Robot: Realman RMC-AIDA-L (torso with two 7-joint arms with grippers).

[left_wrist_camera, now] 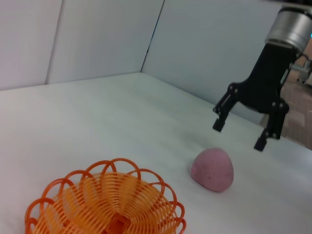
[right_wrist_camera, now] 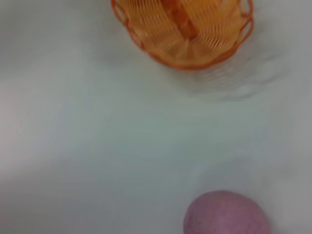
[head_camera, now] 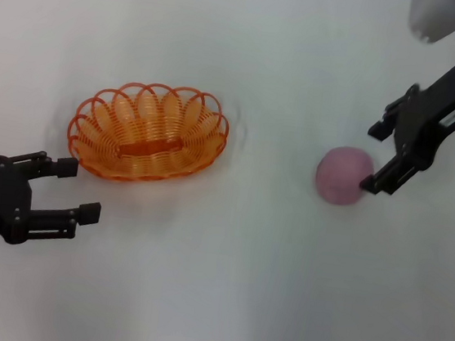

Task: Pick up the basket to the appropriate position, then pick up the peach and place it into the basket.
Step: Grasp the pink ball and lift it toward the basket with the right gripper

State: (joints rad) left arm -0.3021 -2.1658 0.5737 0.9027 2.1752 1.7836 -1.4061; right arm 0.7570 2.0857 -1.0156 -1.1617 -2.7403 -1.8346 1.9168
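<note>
Two black grippers open, both holding nothing: right gripper (head_camera: 373, 156) above round pink peach (head_camera: 343, 175), left gripper (head_camera: 78, 192) beside oval orange wire basket (head_camera: 149, 132) on white table (head_camera: 223, 277)

white table (head_camera: 223, 285), basket (head_camera: 148, 132), peach (head_camera: 343, 175)

I see even, bright, diffuse light over the white table (head_camera: 223, 285), with no hard glare. Shadows are faint: a soft smudge under the basket (head_camera: 149, 132) and beside the peach (head_camera: 344, 175) in my head view. The table's far side washes out to near white there. In my left wrist view the right gripper (left_wrist_camera: 240, 134) reads slightly blurred and dark against the pale wall (left_wrist_camera: 204, 53). My right wrist view is soft throughout, the peach's outline smeared and the basket's wires blurred together.
</note>
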